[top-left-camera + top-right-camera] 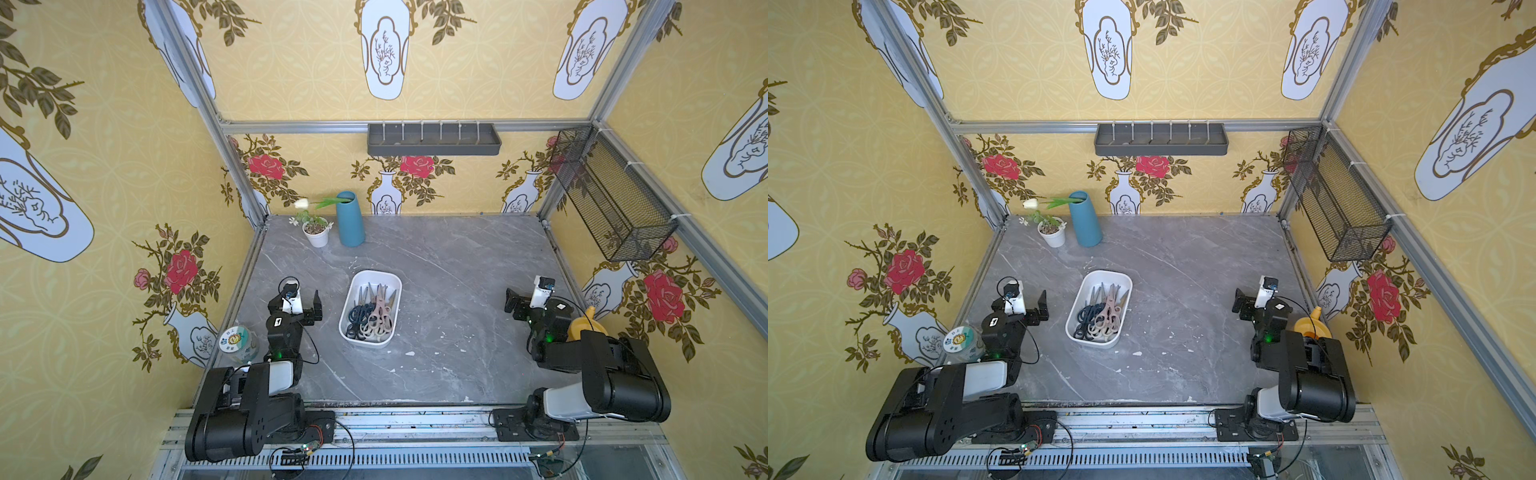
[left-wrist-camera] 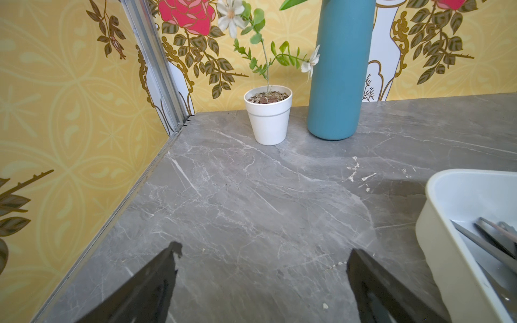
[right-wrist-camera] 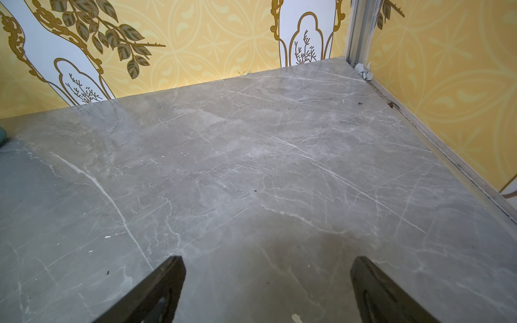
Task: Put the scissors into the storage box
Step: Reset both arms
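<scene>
- A round container with a green-and-white printed lid stands at the left edge of the grey marble-patterned surface. It is just left of the left pincer and nearer the arm's base.
- The left pincer hangs released. Its black jaws are spread wide over bare surface and grasp nothing.
- Ahead of the left pincer, by the far wall, a small white plastic pot with a green sprig stands just beside a tall teal cylindrical vase that holds a white tulip.
- The shallow white plastic storage box with rounded corners sits near the right of the left pincer, not touching it.
- The steel-bladed scissors lie heaped inside the storage box, handles at the near end and blades pointing to the far end. The navy and black handles are on the left pincer's side, the cream and pale pink ones on the right pincer's side.
- The right pincer hangs well to the right of the storage box, released, with its jaws wide apart over bare surface.
- A yellow plastic object shows partly behind the right arm, and what it is cannot be told.
</scene>
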Robot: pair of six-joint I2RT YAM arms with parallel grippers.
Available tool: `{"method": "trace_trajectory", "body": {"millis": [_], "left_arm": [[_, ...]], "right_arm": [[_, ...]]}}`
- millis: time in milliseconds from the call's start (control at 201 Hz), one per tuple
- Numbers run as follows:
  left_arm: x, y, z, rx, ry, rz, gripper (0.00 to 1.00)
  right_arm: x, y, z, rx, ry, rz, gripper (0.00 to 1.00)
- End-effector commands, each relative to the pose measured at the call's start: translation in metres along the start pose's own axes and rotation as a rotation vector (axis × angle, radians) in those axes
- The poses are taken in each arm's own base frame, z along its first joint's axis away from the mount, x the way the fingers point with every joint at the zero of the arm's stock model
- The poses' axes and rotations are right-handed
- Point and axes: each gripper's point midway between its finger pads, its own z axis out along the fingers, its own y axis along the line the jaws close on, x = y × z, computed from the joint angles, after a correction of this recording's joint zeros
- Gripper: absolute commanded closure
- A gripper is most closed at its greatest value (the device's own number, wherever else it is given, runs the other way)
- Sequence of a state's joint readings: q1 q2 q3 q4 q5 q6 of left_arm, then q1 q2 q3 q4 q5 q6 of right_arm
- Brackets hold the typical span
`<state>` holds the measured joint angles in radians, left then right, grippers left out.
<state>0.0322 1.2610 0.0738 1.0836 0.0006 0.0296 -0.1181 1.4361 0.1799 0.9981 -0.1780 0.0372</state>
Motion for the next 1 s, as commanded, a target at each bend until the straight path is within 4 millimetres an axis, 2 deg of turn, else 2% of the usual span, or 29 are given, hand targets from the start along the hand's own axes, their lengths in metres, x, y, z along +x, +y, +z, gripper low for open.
{"method": "trace_trajectory", "body": {"millis": [0,224,632,757,841,996], "left_arm": [[-0.005,-0.001,0.001,0.004,-0.018,0.008,0.0],[-0.005,0.007,0.006,-0.059,0.0,0.006,0.0],[-0.004,0.0,0.007,-0.022,0.006,0.021,0.0],[-0.006,0.002,-0.004,-0.036,-0.042,0.015,0.0],[-0.007,-0.004,-0.013,-0.004,-0.081,0.024,0.0],[-0.009,-0.012,-0.014,0.038,-0.095,0.041,0.0]], "right_arm": [[-0.007,0.002,0.002,-0.014,-0.024,0.0,0.03],[-0.008,0.002,0.0,0.01,-0.035,-0.019,0.03],[-0.008,0.001,0.0,0.018,-0.036,-0.021,0.03],[-0.008,0.002,0.0,0.017,-0.035,-0.02,0.03],[-0.008,0.002,-0.001,0.019,-0.038,-0.021,0.03],[-0.009,0.002,-0.001,0.02,-0.041,-0.022,0.03]]}}
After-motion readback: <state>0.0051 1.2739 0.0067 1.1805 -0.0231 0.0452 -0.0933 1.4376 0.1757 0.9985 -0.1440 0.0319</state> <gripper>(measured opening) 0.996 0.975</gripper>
